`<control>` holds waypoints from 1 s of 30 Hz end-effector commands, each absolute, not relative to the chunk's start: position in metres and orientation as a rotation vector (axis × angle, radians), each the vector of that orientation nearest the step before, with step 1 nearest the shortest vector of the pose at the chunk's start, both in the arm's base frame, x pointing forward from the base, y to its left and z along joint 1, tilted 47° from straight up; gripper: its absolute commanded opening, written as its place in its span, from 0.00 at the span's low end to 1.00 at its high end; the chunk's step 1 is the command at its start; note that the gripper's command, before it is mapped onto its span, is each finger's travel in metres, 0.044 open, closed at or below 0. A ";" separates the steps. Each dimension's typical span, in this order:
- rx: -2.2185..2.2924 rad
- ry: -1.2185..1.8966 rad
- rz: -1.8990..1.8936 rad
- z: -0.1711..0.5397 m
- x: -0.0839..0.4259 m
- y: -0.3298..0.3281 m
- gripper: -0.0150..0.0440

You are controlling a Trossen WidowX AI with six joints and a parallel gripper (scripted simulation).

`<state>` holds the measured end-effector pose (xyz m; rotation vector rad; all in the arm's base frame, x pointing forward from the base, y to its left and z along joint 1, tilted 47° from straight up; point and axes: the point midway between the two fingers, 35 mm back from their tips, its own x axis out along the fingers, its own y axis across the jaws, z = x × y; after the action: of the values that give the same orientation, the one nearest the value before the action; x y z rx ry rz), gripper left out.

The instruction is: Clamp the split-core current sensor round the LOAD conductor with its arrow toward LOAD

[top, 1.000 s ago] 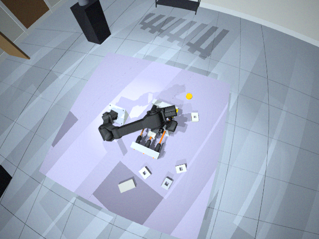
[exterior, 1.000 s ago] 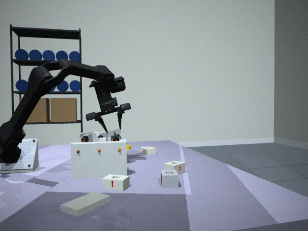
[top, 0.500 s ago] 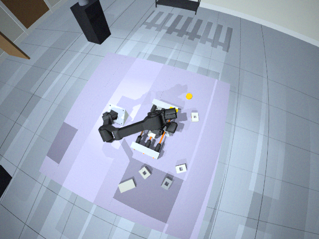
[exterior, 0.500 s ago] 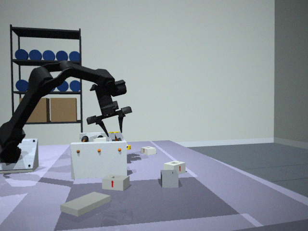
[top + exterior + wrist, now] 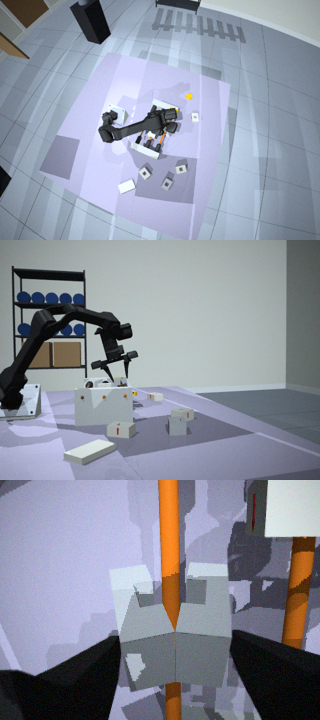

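My gripper (image 5: 119, 379) (image 5: 175, 642) is shut on the open pale grey current sensor (image 5: 147, 625), one finger against each outer side. The sensor's two halves meet at the middle and splay apart. In the wrist view an orange conductor (image 5: 170, 530) (image 5: 162, 138) runs up between the splayed jaws; the sensor hides part of it, and how deep it sits is unclear. It is the outer conductor on the yellow tag's side (image 5: 173, 109). The tag's lettering is unreadable here. The sensor's arrow is not visible.
White end panels (image 5: 145, 150) (image 5: 103, 407) carry the three conductors. A white block with a red arrow (image 5: 290, 510) (image 5: 151, 134) sits on the neighbouring middle conductor. Several holed blocks, a white slab (image 5: 126, 186) (image 5: 89, 450) and a yellow disc (image 5: 189, 96) lie around the stand.
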<state>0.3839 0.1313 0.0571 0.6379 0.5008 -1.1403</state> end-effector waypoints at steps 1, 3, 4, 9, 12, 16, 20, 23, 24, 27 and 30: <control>0.641 0.502 -1.140 0.057 0.384 0.132 0.25; 0.641 0.502 -1.140 0.057 0.384 0.132 0.25; 0.641 0.502 -1.140 0.057 0.384 0.132 0.25; 0.641 0.502 -1.140 0.057 0.384 0.132 0.25; 0.641 0.502 -1.140 0.057 0.384 0.132 0.25; 0.641 0.502 -1.140 0.057 0.384 0.132 0.25; 0.641 0.502 -1.140 0.057 0.384 0.132 0.25; 0.641 0.502 -1.140 0.057 0.384 0.132 0.25; 0.641 0.502 -1.140 0.057 0.384 0.132 0.25; 0.639 0.504 -1.144 0.057 0.384 0.132 0.25; 0.633 0.512 -1.158 0.057 0.386 0.133 0.25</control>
<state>0.3845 0.1313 0.0575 0.6323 0.5018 -1.1466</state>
